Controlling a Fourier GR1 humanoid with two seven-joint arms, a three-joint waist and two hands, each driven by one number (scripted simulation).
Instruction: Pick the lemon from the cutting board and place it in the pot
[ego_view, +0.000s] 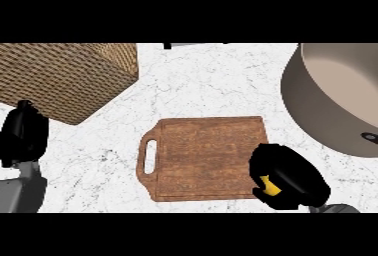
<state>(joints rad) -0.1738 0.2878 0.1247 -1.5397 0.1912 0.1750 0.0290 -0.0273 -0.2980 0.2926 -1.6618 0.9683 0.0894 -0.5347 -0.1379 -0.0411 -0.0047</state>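
Observation:
A brown wooden cutting board (203, 155) with a handle slot on its left lies in the middle of the counter. My right hand (288, 175) is over the board's lower right corner, fingers curled round the yellow lemon (271, 187), of which only a small patch shows. The large grey pot (325, 115) with a beige inside stands at the right edge, beyond the hand. My left hand (22, 132) rests open at the left edge, fingers up.
A woven wicker basket (66, 75) stands at the back left on the white marble counter (207, 80). A small dark object (168, 45) shows at the counter's far edge.

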